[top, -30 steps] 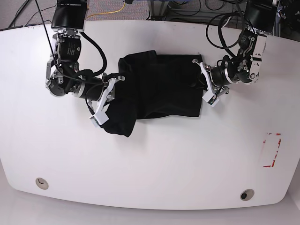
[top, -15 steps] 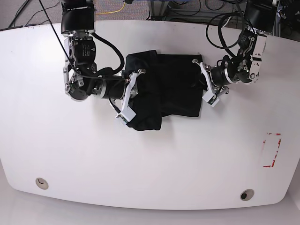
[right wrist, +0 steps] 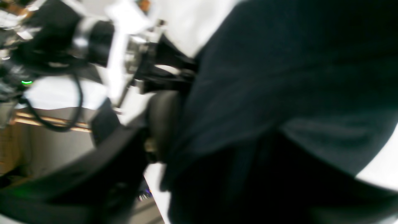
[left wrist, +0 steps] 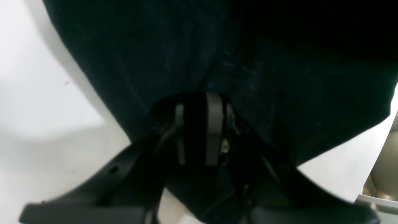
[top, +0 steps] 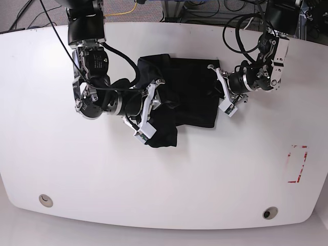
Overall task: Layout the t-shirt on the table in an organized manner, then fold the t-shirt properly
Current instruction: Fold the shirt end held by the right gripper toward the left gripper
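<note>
Up close in the left wrist view, we saw our left gripper with jaws together, clamped on the t-shirt over the table. From the right wrist view, blurred, black cloth filled much of the frame; we couldn't tell how the right gripper stood. Over the base view, the bunched shirt lay far-centre between both grippers, right gripper at its left edge.

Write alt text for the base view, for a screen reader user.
Two robot arms handle a bunched black t-shirt on a white table: the right gripper at one side, the left gripper at the opposite edge. A red tape outline marks the table nearby.
</note>
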